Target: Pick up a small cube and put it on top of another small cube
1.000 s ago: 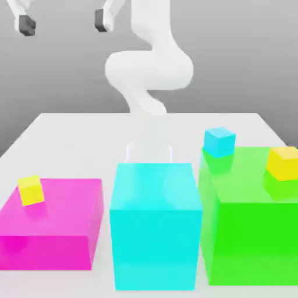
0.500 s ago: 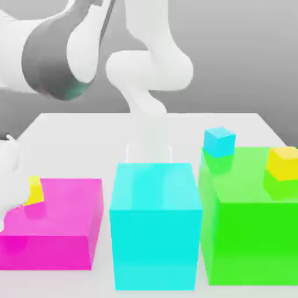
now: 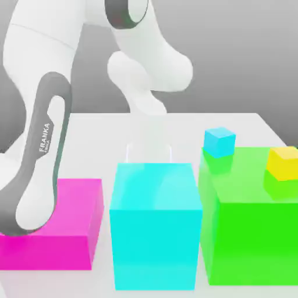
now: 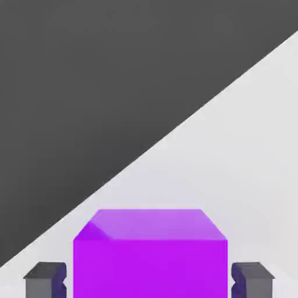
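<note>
The white arm (image 3: 46,110) has FRANKA printed on its dark grey trim, running lengthwise; there's a smaller line of writing beside it that I can't make out.

Take the big cyan block (image 3: 156,244) as the marker. I count three big blocks, one of each colour: this one, a magenta block (image 3: 78,209) just beside it toward the exterior view's left, and a green block (image 3: 256,244) close by toward the exterior view's right. On top of the green one sit two little cubes, one light-blue cube (image 3: 219,142), nearer the cyan block, and one yellow cube (image 3: 284,163), farther from it. All three blocks stand on the pale counter (image 3: 192,128).

In the hand view there's one purple cube (image 4: 150,268), between the two fingertips of the hand (image 4: 149,280). They're spread a little wider than the cube, with a narrow gap at each side, so it isn't gripped. Where that cube lies from the cyan block, I can't tell.
</note>
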